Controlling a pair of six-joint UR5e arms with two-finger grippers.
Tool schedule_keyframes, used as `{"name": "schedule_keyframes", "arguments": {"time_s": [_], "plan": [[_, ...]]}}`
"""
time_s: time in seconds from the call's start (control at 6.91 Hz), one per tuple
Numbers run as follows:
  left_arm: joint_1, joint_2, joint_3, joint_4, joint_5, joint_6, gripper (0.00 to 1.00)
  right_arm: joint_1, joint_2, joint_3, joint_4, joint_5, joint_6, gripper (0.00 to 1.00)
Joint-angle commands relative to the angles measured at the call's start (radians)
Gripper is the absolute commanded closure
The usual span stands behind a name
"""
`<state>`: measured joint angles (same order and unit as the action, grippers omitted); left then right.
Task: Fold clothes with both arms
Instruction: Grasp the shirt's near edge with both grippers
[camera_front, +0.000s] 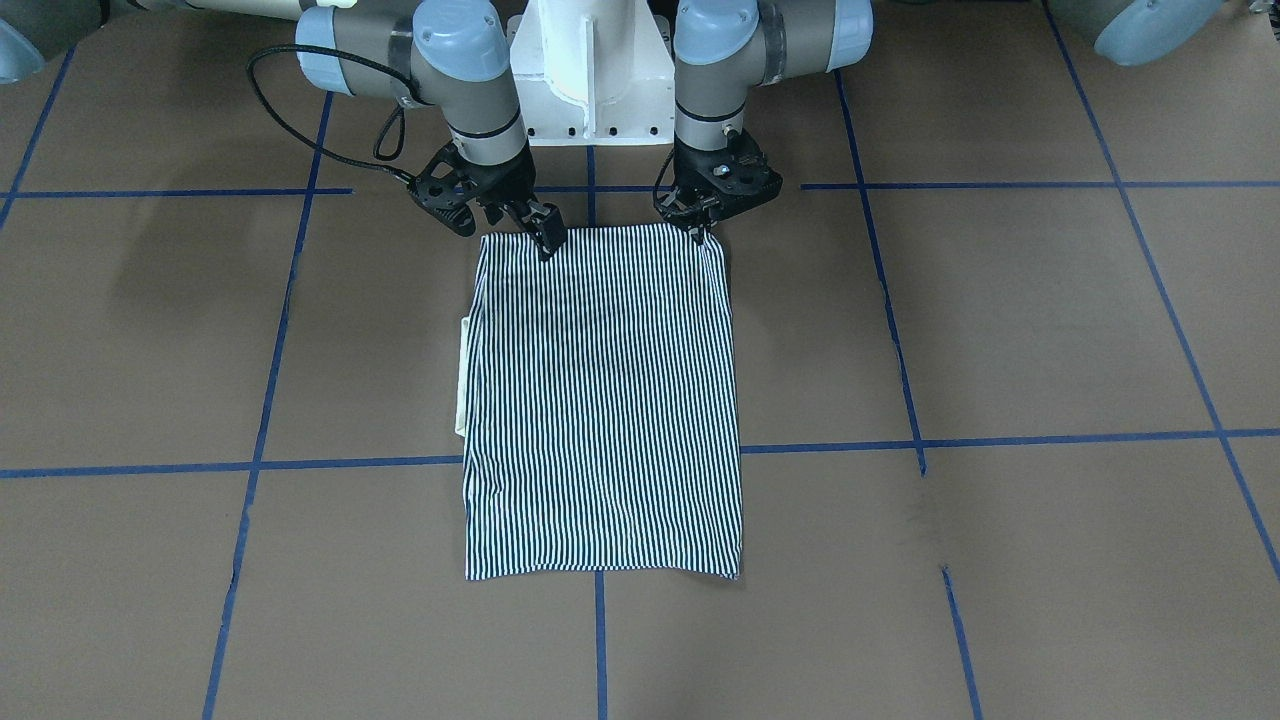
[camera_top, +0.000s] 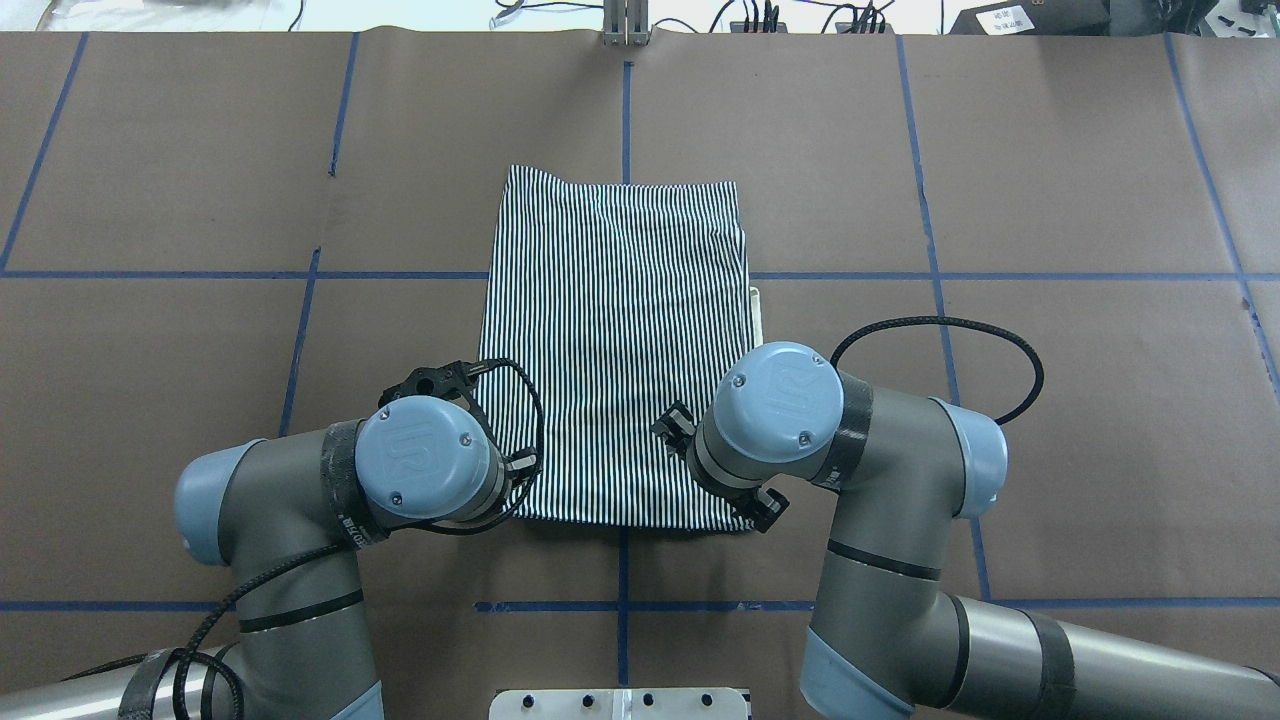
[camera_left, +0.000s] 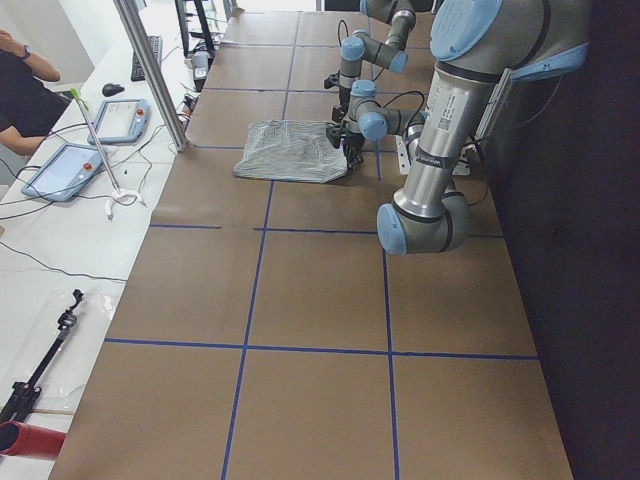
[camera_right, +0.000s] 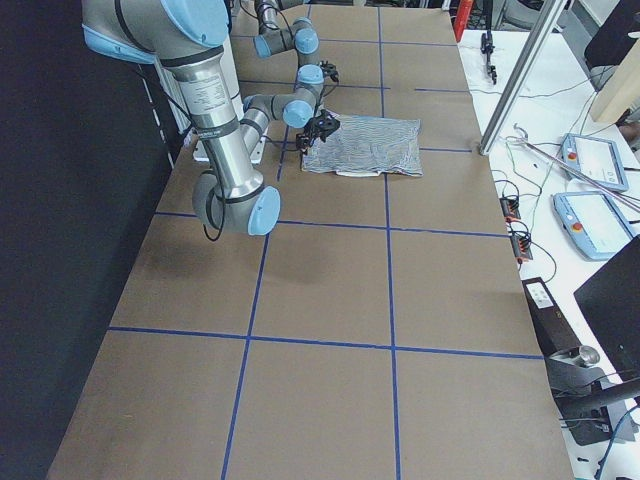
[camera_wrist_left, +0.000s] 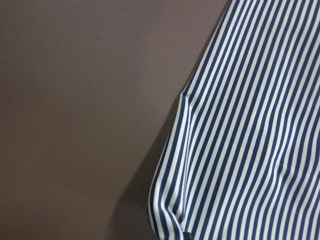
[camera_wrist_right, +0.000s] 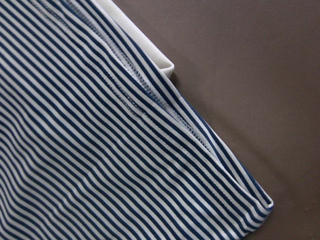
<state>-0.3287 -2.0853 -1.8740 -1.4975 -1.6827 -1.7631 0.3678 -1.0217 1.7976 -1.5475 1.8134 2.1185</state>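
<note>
At the robot-side hem of the striped polo shirt (camera_front: 600, 400) folded flat on the table (camera_front: 1000, 330), left gripper (camera_front: 697, 234) clamped shut at a corner, right gripper (camera_front: 547, 240) inset from the other, its grip too small to judge: liable to lift unevenly, spilling the tucked collar (camera_front: 463, 375).

Overhead, wrist joints (camera_top: 430, 470) cover the fingertips of the left gripper (camera_front: 698, 232) and right gripper (camera_front: 546, 240); from the front the left one shows closed, but the right one's grip is too small to judge. Past the right gripper, the polo shirt (camera_front: 600, 400) hides all but a sliver of its collar (camera_front: 463, 375).
</note>
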Motion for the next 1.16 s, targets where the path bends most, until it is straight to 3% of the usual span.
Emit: {"name": "schedule_keyframes", "arguments": {"time_s": [0.0, 1.01], "plan": [[0.0, -0.001, -0.007, -0.001, -0.002, -0.001, 1.0, -0.004, 0.061, -0.09, 0.003, -0.003, 0.102, 0.0], [-0.003, -0.001, -0.021, 0.0, -0.002, -0.001, 1.0, -0.036, 0.054, -0.115, -0.011, -0.003, 0.124, 0.0]]}}
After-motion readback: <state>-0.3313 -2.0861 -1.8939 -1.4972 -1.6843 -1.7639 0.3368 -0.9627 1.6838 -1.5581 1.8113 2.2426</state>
